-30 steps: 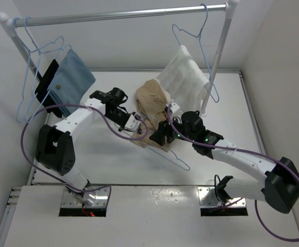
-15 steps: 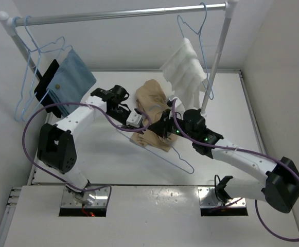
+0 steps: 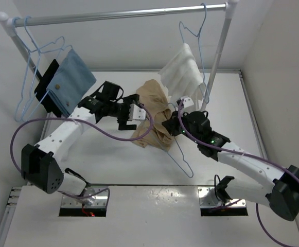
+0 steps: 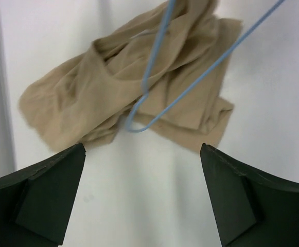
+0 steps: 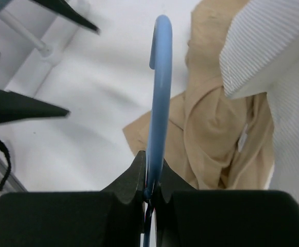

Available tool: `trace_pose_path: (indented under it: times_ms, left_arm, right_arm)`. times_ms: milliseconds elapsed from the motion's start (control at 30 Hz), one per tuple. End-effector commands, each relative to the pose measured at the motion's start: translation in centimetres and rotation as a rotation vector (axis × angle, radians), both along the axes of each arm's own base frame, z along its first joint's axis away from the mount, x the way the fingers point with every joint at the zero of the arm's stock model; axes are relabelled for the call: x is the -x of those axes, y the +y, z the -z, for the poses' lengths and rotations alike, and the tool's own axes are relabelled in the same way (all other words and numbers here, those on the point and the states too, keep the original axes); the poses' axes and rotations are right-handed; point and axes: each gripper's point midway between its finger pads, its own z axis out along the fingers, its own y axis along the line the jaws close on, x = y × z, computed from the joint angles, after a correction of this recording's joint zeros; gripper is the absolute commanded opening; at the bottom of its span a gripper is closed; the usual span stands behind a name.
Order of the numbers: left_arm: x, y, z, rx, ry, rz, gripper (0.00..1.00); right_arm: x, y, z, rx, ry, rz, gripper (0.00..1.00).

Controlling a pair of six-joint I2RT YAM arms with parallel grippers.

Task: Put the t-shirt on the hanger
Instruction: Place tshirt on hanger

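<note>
The tan t-shirt (image 3: 150,105) lies crumpled on the white table, mid-back. The light-blue wire hanger (image 3: 189,174) slants across it, one corner jutting toward the near edge. My right gripper (image 3: 176,123) is shut on the hanger's wire (image 5: 159,77), which rises straight from its jaws, with the t-shirt (image 5: 216,139) beneath. My left gripper (image 3: 136,112) hovers open just left of the t-shirt, with nothing between its fingers (image 4: 51,175). From the left wrist, the t-shirt (image 4: 103,92) lies ahead and a bend of the hanger (image 4: 135,127) hangs above it.
A clothes rail (image 3: 123,14) spans the back on two posts. From it hang a hanger with white cloth (image 3: 182,72), close above my right gripper, and hangers with blue cloth (image 3: 69,77) at the left. The right post (image 3: 216,56) stands beside the white cloth.
My left gripper let go of the hanger, opened wide and drew back to the left of the t-shirt. My right gripper closed on the hanger wire, which has swung more upright.
</note>
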Motion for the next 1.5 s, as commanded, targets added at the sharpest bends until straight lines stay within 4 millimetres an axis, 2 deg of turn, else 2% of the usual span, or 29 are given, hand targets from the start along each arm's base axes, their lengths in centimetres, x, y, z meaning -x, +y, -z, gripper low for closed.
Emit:
trace_pose_path:
  times_ms: [0, 100, 133, 200, 267, 300, 333, 367, 400, 433, 467, 500, 533, 600, 633, 667, 833, 867, 900, 967, 1033, 1067, 1133, 1167, 1200, 1233, 1367, 1400, 1467]
  left_arm:
    - [-2.9, 1.7, -3.8, 0.022, -0.154, -0.19, 1.0]
    - [-4.5, 3.0, -6.2, 0.057, -0.194, -0.357, 1.0]
    - [-4.7, 2.9, -8.2, 0.099, -0.212, -0.387, 1.0]
    - [-4.9, 2.7, -10.2, 0.21, -0.13, -0.505, 1.0]
    - [-5.7, 3.1, -13.7, 0.34, -0.092, -0.657, 1.0]
    - [-6.0, 3.4, -14.5, 0.359, -0.098, -0.694, 1.0]
    - [-5.9, 3.2, -14.6, 0.363, -0.092, -0.681, 1.0]
    - [-5.7, 2.7, -14.3, 0.329, -0.133, -0.602, 1.0]
    - [-5.2, 2.2, -13.6, 0.314, -0.13, -0.546, 1.0]
    - [-4.6, 1.2, -11.7, 0.295, -0.099, -0.497, 0.94]
    - [-4.0, 0.0, -11.0, 0.296, -0.083, -0.492, 0.88]
    - [-4.3, -0.6, -9.6, 0.278, -0.059, -0.52, 0.84]
    - [-5.4, -1.0, -7.3, 0.231, -0.032, -0.573, 0.81]
    - [-5.8, -2.7, -5.3, 0.205, 0.027, -0.595, 0.75]
    - [-6.1, -3.3, -4.5, 0.196, 0.05, -0.58, 0.72]
    - [-6.9, -4.2, -3.1, 0.181, 0.091, -0.582, 0.65]
    - [-9.6, -6.5, 0.2, 0.197, 0.245, -0.692, 0.57]
    - [-9.8, -6.9, 1.0, 0.193, 0.272, -0.693, 0.57]
    - [-9.9, -7.2, 3.3, 0.166, 0.324, -0.72, 0.57]
    - [-10.1, -8.1, 4.1, 0.165, 0.354, -0.719, 0.57]
    - [-10.7, -8.3, 6.0, 0.141, 0.386, -0.76, 0.59]
    - [-10.8, -8.5, 6.7, 0.133, 0.38, -0.779, 0.59]
    - [-11.5, -9.0, 7.0, 0.138, 0.371, -0.805, 0.6]
    - [-11.8, -8.7, 8.6, 0.107, 0.374, -0.829, 0.6]
    - [-12.2, -8.8, 8.7, 0.104, 0.368, -0.836, 0.6]
    - [-11.8, -9.2, 8.7, 0.099, 0.362, -0.82, 0.6]
    - [-11.6, -8.6, 11.4, 0.028, 0.347, -0.839, 0.6]
    - [-12.0, -8.5, 11.3, 0.033, 0.332, -0.849, 0.58]
    - [-11.9, -8.0, 12.8, -0.014, 0.318, -0.835, 0.38]
  right_arm:
    - [-0.6, -1.2, -1.0, 0.013, -0.023, 0.07, 0.0]
    - [-0.6, -2.2, -1.1, 0.029, -0.012, 0.113, 0.0]
    - [-0.6, -2.4, -1.7, 0.026, -0.019, 0.122, 0.0]
    - [-0.3, -2.8, -1.9, 0.051, -0.017, 0.117, 0.0]
    - [-0.2, -3.4, -3.1, 0.046, -0.044, 0.133, 0.0]
    - [-0.1, -3.7, -3.2, 0.05, -0.044, 0.142, 0.0]
    - [-0.1, -3.8, -3.5, 0.045, -0.052, 0.151, 0.0]
    - [0.1, -4.0, -3.6, 0.045, -0.053, 0.151, 0.0]
    - [0.0, -4.2, -3.9, 0.042, -0.061, 0.163, 0.0]
    - [0.0, -4.4, -4.3, 0.035, -0.071, 0.173, 0.0]
    - [0.0, -4.4, -4.3, 0.035, -0.072, 0.173, 0.0]
    - [0.1, -4.5, -4.6, 0.029, -0.078, 0.173, 0.0]
    - [0.1, -4.5, -4.6, 0.029, -0.078, 0.173, 0.0]
    - [-0.3, -5.2, -4.7, 0.062, -0.076, 0.212, 0.0]
    - [-0.5, -5.6, -5.5, 0.062, -0.085, 0.234, 0.0]
    - [-1.0, -6.3, -5.4, 0.085, -0.084, 0.281, 0.0]
    - [-1.3, -7.8, -5.6, 0.144, -0.052, 0.357, 0.0]
    - [-1.2, -7.9, -5.4, 0.154, -0.044, 0.356, 0.0]
    - [-1.0, -8.0, -4.5, 0.171, -0.029, 0.354, 0.0]
    - [-0.3, -7.7, -3.5, 0.158, -0.012, 0.32, 0.0]
    - [-0.1, -7.6, -3.5, 0.135, -0.026, 0.308, 0.0]
    - [0.1, -7.6, -2.7, 0.139, -0.009, 0.311, 0.0]
    - [0.0, -7.6, -2.4, 0.139, -0.008, 0.311, 0.0]
    - [0.0, -7.5, -2.6, 0.132, -0.014, 0.312, 0.0]
    - [0.0, -7.5, -2.6, 0.132, -0.014, 0.312, 0.0]
    - [0.0, -7.4, -2.6, 0.13, -0.012, 0.303, 0.0]
    - [0.0, -7.2, -2.3, 0.143, -0.009, 0.29, 0.0]
    - [0.1, -7.3, -1.8, 0.151, -0.002, 0.29, 0.0]
    - [0.2, -7.1, -1.5, 0.147, -0.001, 0.278, 0.0]
